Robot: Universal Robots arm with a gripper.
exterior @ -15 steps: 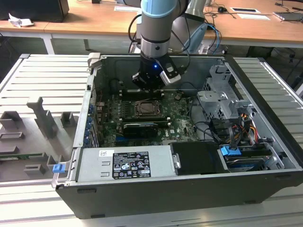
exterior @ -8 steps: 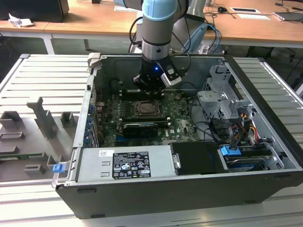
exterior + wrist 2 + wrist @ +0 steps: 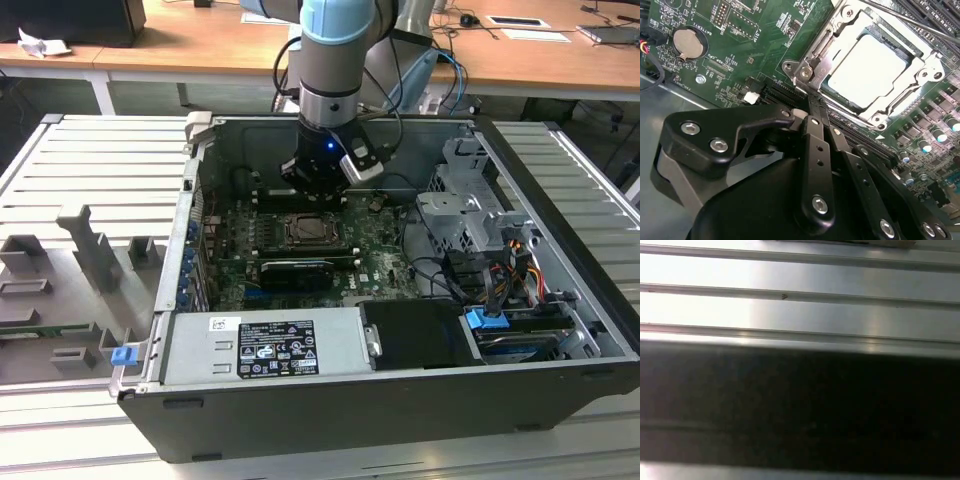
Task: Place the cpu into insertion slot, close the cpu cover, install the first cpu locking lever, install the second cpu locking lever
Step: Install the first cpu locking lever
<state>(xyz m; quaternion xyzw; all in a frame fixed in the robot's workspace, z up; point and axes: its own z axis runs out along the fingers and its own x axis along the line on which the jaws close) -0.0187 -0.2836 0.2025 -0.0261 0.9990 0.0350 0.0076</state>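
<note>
The fingers [image 3: 815, 107] look drawn together, narrow, nothing held between them; tips sit right at the socket's edge, by a corner screw of the cpu cover [image 3: 812, 52] in the second wrist view. Can't tell if the tips actually touch the metal or hang just above it.

The cpu [image 3: 872, 70] is seated in the socket, pale square top showing through the cover's opening. Cover lies flat over it w/ its frame around the chip, so placing and closing look done, judging by how things lie. A thin locking lever [image 3: 920, 25] runs along the socket's far side; whether it's hooked under its tab I can't tell.

Outward: green motherboard [image 3: 740, 45] w/ a coin battery [image 3: 688, 41] well apart from the socket, dark slot [image 3: 790, 95] just beside the fingers. In the exterior view the gripper [image 3: 322, 190] hangs over the board inside the pc case [image 3: 400, 400], near the case's back wall, socket just in front of it. Case sits on a ribbed table [image 3: 90, 170].

Risks, as I judge it: tips so close to the cover edge could slip off a thin lever and hit the board or nearby slot. A lever pushed at an angle could miss its tab and spring back. Too much downward force on the cover could stress the chip beneath.
</note>
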